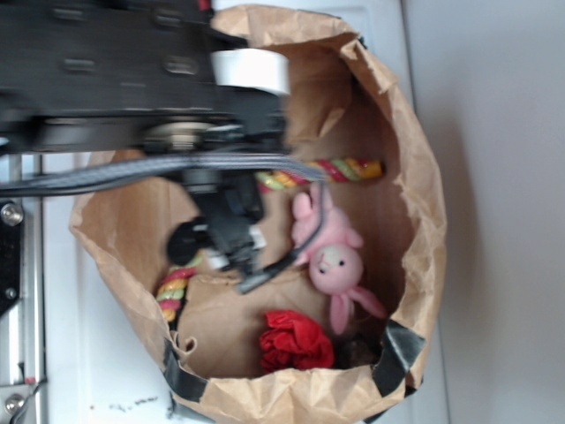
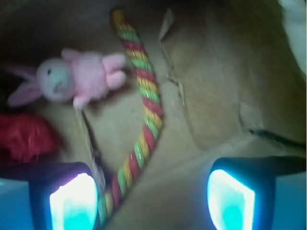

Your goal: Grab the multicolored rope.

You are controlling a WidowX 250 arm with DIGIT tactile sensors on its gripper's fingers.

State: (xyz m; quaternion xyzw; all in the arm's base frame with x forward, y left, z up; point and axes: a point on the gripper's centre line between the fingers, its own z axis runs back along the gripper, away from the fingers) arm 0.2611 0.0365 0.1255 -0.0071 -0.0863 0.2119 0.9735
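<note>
Nearest the wrist camera, we see the claw (image 2: 152,201) with its two pads (image 2: 72,203) spread wide and nothing between them, poised inside a brown paper bag (image 1: 424,203) on the white tabletop (image 1: 494,132). Just beyond, the multicolored rope (image 2: 144,112) runs from beside the left pad up across the bag's floor in a long bend; it lies off-centre of the gap, so we judge a sideways shift is needed before closing. Farther on, a pink plush bunny (image 2: 79,76) lies beside the rope's upper stretch, apart from it. A red ruffled cloth ball (image 2: 24,136) sits at the left edge. From the exterior view, the arm (image 1: 132,79) overhangs the bag, hiding the rope's middle; both ends show.
</note>
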